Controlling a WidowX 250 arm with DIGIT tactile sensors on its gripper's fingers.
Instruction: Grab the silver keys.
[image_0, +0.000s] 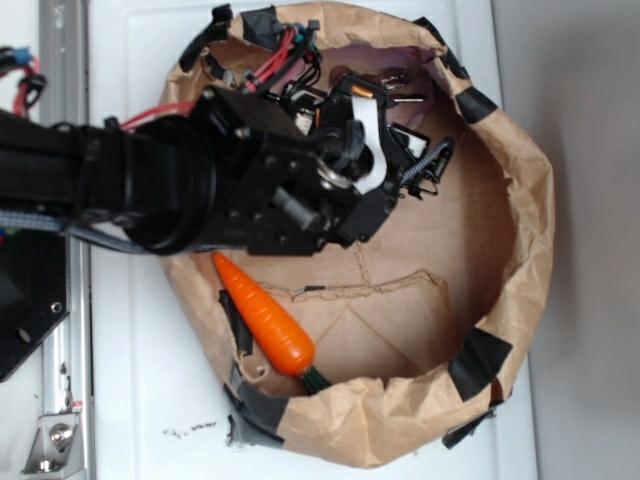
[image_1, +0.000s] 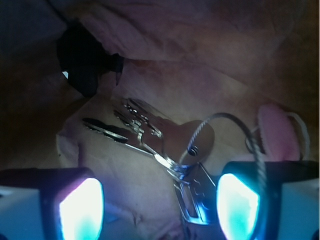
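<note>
Glowing blue-white at the bottom edge of the wrist view, the two fingertips (image_1: 80, 207) of the black robot gripper (image_1: 159, 210) stand spread wide, with nothing pinched between them. No brand, label or writing can be read anywhere in either view.

Between the fingers and just ahead of them lies the bunch of shiny silver metal keys (image_1: 160, 137) on a twisted wire ring, resting on crumpled brown paper. One key reaches down into the gap close to the right-hand fingertip, though whether it touches the pad cannot be told. The wire loop arcs over toward that same fingertip. Just beyond that fingertip sits a soft pink plush shape (image_1: 275, 130), only partly seen. Farther ahead of the left-hand fingertip a patch of black tape (image_1: 85, 60) shows on the paper wall.

From the exterior view, the gripper (image_0: 385, 160) hangs inside a round brown paper bag (image_0: 520, 200) with a rolled rim patched in black tape, standing on a white table (image_0: 130, 380). Well behind the fingers, an orange toy carrot (image_0: 265, 315) leans on the bag's near rim.
</note>
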